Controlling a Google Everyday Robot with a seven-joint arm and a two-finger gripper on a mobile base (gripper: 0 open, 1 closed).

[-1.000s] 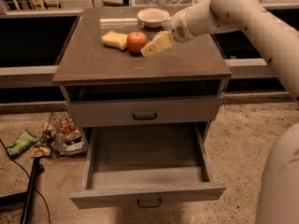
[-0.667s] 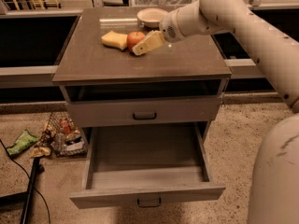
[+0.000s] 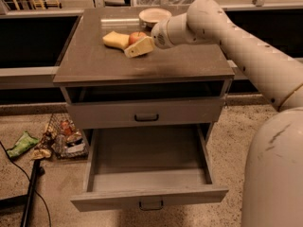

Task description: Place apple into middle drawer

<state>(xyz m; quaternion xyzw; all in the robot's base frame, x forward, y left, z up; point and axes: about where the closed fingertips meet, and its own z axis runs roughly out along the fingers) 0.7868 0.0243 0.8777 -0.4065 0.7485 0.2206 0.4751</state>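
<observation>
The red apple (image 3: 137, 35) sits on the cabinet top (image 3: 180, 63), just right of a yellow wavy sponge (image 3: 115, 39). My gripper (image 3: 137, 48) is at the apple's near side, reaching in from the right, and hides the apple's lower part. The middle drawer (image 3: 147, 179) is pulled fully open below, and its inside is bare. Its dark handle (image 3: 151, 205) faces the front.
A shallow bowl (image 3: 154, 15) stands at the back of the cabinet top, behind my wrist. The drawer above (image 3: 146, 113) is shut. A wire basket of packets (image 3: 66, 135) and a green bag (image 3: 22, 144) lie on the floor at the left. My arm spans the right side.
My gripper has moved left along the cabinet top, from the apple's right side to right against its near side. The apple and sponge have stayed put.
</observation>
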